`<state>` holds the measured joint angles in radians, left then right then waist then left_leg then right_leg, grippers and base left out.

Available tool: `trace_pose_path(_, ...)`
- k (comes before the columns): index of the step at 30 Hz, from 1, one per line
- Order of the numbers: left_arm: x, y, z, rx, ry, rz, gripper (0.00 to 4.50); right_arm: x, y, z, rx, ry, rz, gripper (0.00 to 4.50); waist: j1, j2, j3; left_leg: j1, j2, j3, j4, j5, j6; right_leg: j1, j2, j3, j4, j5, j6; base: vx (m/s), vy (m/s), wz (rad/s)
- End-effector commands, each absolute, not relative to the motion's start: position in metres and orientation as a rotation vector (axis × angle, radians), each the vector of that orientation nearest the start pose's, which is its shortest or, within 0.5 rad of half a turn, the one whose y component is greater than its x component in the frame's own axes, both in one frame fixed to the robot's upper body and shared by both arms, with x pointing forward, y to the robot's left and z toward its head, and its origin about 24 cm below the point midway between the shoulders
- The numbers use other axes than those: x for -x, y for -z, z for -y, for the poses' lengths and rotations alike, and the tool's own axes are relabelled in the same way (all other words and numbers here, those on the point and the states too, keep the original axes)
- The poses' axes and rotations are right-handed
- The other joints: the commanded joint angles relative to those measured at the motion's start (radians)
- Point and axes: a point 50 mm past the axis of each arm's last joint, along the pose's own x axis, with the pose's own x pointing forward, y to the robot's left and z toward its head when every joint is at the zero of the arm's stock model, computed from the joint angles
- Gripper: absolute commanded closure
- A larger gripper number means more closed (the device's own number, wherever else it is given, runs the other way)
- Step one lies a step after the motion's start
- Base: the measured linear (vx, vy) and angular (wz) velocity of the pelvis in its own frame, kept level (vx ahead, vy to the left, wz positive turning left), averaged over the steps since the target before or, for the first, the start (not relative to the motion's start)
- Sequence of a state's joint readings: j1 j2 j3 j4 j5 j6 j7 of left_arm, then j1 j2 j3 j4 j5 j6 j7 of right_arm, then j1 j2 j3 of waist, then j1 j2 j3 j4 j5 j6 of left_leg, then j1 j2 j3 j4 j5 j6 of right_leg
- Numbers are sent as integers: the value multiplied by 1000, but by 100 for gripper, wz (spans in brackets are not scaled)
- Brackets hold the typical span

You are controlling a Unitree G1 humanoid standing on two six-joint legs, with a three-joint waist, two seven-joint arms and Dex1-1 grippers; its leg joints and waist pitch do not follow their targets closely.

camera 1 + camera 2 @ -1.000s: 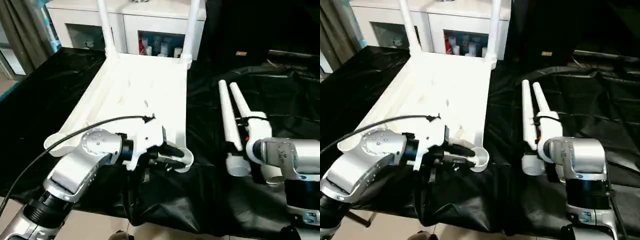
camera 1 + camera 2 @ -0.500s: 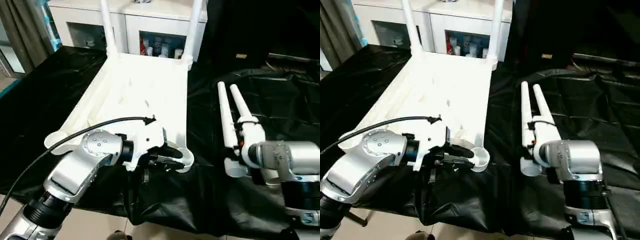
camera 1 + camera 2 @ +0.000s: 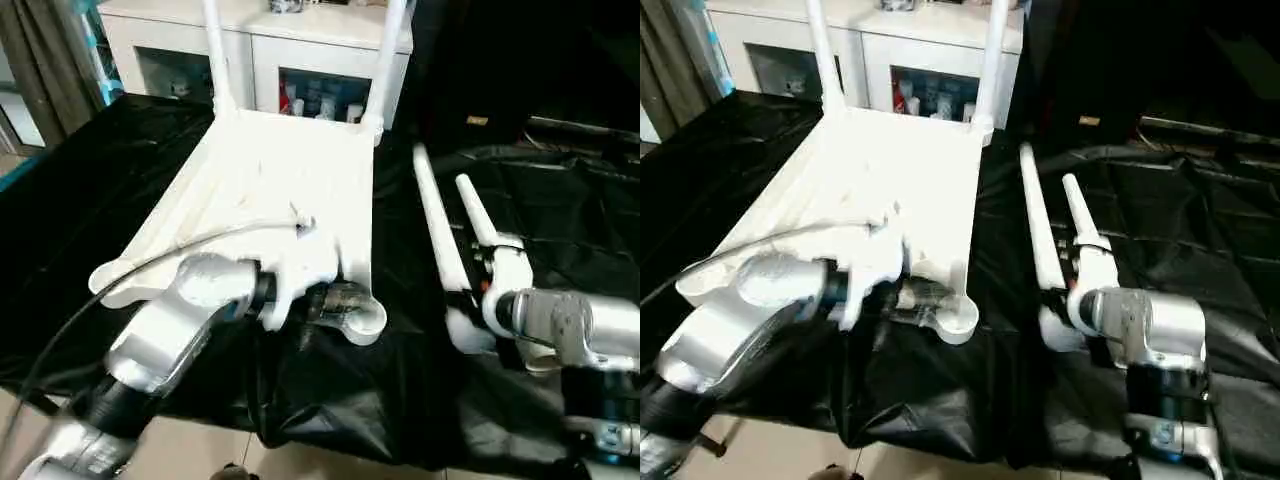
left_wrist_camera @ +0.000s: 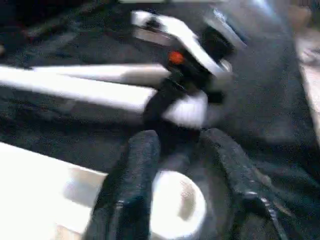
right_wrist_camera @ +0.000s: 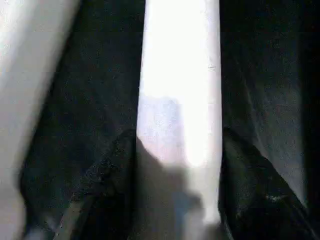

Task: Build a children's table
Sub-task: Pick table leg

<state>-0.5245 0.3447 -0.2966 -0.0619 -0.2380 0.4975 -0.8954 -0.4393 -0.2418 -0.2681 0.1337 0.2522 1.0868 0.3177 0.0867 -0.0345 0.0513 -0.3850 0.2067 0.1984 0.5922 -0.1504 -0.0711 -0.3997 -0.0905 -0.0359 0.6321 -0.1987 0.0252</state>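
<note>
Moved since a second ago: the right pincer [image 3: 468, 283] has closed in on one loose leg [image 3: 436, 228], and that leg's far end has swung up and toward the tabletop [image 3: 280, 190]; the left arm has shifted slightly.

Head view: the children's table lies underside up on the black work table [image 3: 90, 190], reaching to its near edge. Two fitted legs [image 3: 214, 50] stand in the far sockets. A second loose leg [image 3: 477, 212] lies on the cloth just beside the lifted one, right of the tabletop. The left pincer [image 3: 335, 300] sits at the empty near-right corner socket [image 3: 365, 322].

Left wrist view: its fingers [image 4: 132, 170] stand apart, straddling the socket. One overlaps the rim, the other is clear of it. Nothing is clamped.

Right wrist view: both fingers [image 5: 250, 175] press the sides of the leg, so it is clamped on it.

Step in hand, as I judge: picking up the third leg. The next move calls for turning the leg upright, lining its thick end over the near-right socket and pressing it down while the left side steadies the tabletop.
</note>
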Motion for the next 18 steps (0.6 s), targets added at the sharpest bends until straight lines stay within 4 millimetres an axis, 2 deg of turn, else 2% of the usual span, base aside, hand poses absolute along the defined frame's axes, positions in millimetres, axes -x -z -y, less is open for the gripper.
trace_pose_path(1, -303, -141, -82, -168, 1171, -101, 252, -309, -75, 202, -286, -252, -553, 256, 0, 7, -69, 27, 10, -10, -67, -255, -79, 35, -34, 28, -83, -209, -145, 0, 0, 0)
trace_pose_path(3, -313, -147, -79, -46, 1108, -84, 236, -308, -82, 194, -379, -352, -409, 256, -1, 5, -70, 25, 10, -7, -65, -248, -65, 35, -32, 28, -82, -182, -155, 0, 0, 0)
trace_pose_path(4, -315, -148, -79, -31, 1100, -84, 231, -308, -84, 192, -391, -365, -390, 256, -1, 7, -70, 23, 10, -8, -64, -252, -60, 36, -34, 28, -80, -173, -164, 0, 0, 0)
trace_pose_path(5, -325, -152, -76, 95, 1037, -85, 231, -304, -93, 184, -501, -472, -265, 256, 2, 8, -74, 22, 10, -11, -64, -236, -49, 40, -34, 25, -78, -154, -169, 0, 0, 0)
trace_pose_path(6, -330, -153, -75, 147, 1014, -87, 221, -302, -96, 181, -539, -508, -235, 256, 3, 8, -73, 21, 9, -7, -61, -245, -28, 37, -31, 26, -79, -129, -184, 0, 0, 0)
trace_pose_path(7, -330, -153, -75, 147, 1014, -87, 206, -302, -96, 181, -539, -508, -235, 256, 4, 5, -75, 21, 11, -12, -64, -225, -18, 44, -32, 22, -77, -111, -194, 0, 0, 0)
trace_pose_path(8, -333, -154, -73, 200, 1002, -96, 196, -301, -97, 177, -560, -545, -216, 256, 5, 13, -75, 20, 11, -14, -64, -210, -17, 45, -32, 22, -74, -96, -198, 0, 0, 0)
trace_pose_path(9, -337, -156, -71, 264, 986, -109, 192, -299, -98, 174, -571, -580, -204, 256, 5, 13, -74, 23, 11, -10, -62, -205, -17, 41, -29, 23, -74, -74, -209, 0, 0, 0)
trace_pose_path(11, -344, -161, -66, 412, 975, -133, 187, -295, -99, 165, -585, -660, -178, 256, 10, 15, -74, 23, 9, -11, -61, -207, -15, 44, -31, 22, -77, -70, -216, 0, 0, 0)
trace_pose_path(12, -347, -162, -62, 478, 973, -148, 168, -292, -100, 157, -599, -718, -167, 256, 10, 14, -73, 21, 8, -10, -61, -215, -12, 46, -32, 22, -78, -81, -219, 0, 0, 0)
trace_pose_path(17, -345, -161, -48, 516, 1022, -186, 123, -284, -100, 139, -597, -839, -159, 256, 12, 14, -71, 20, 11, -15, -68, -234, -14, 47, -35, 20, -86, -133, -197, 0, 0, 0)
trace_pose_path(18, -345, -161, -48, 519, 1025, -186, 111, -284, -100, 139, -597, -840, -160, 256, 12, 18, -70, 19, 13, -16, -69, -234, -18, 46, -36, 21, -87, -135, -197, 0, 0, 0)
